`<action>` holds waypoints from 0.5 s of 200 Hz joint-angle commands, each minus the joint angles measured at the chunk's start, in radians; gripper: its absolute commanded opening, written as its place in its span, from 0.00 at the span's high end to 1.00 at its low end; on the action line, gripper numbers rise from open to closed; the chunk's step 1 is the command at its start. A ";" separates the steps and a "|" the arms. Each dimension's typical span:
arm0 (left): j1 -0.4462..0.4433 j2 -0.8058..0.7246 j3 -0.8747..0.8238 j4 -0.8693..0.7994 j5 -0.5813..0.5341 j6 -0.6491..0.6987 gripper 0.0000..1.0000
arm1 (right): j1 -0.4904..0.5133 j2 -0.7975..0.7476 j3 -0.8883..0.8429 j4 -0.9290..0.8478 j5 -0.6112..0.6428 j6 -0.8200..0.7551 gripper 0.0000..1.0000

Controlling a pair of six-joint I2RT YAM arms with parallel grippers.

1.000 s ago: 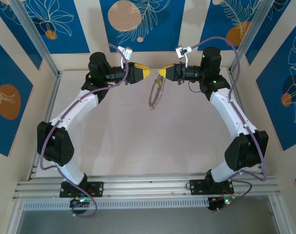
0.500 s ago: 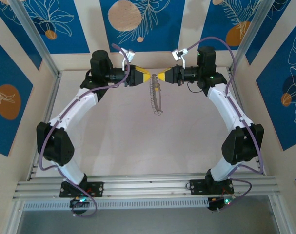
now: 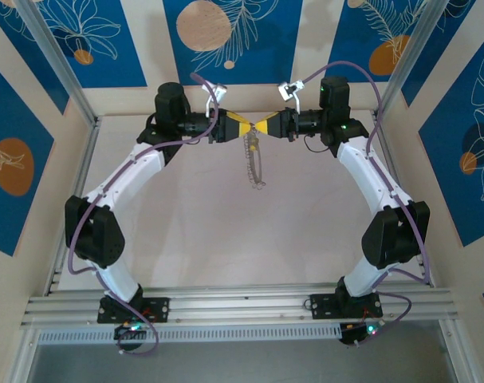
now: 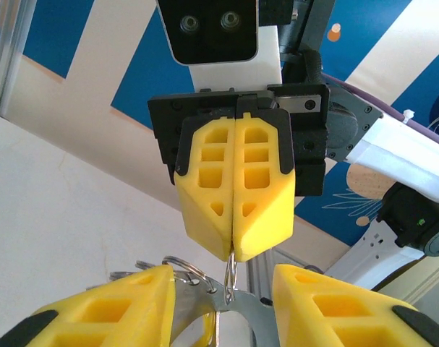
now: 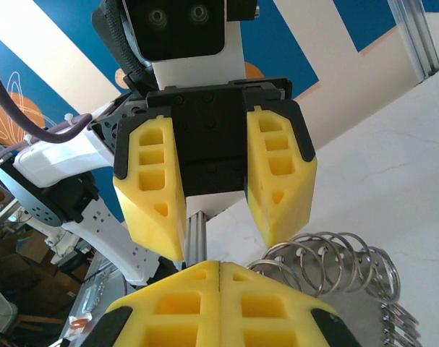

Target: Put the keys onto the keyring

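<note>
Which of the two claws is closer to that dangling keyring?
Right. The right gripper is shut on the top of the keyring, which hangs from its tip. The left gripper faces it, jaws open on either side of the ring's top.

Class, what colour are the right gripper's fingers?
Bright yellow fingers; clearest in the left wrist view.

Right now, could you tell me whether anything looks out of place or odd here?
Nothing looks damaged or spilled. The keyring is off the table, though: it dangles from the shut right gripper, pinched by one thin loop, with the open left gripper facing it tip to tip.
</note>
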 commanded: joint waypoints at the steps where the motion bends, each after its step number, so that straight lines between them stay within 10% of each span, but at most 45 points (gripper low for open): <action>1: -0.016 0.013 0.042 -0.001 0.028 0.019 0.61 | 0.009 0.009 0.035 0.005 -0.035 -0.011 1.00; 100: -0.036 0.013 0.036 0.008 0.039 0.021 0.84 | 0.009 0.008 0.024 0.036 -0.019 0.012 1.00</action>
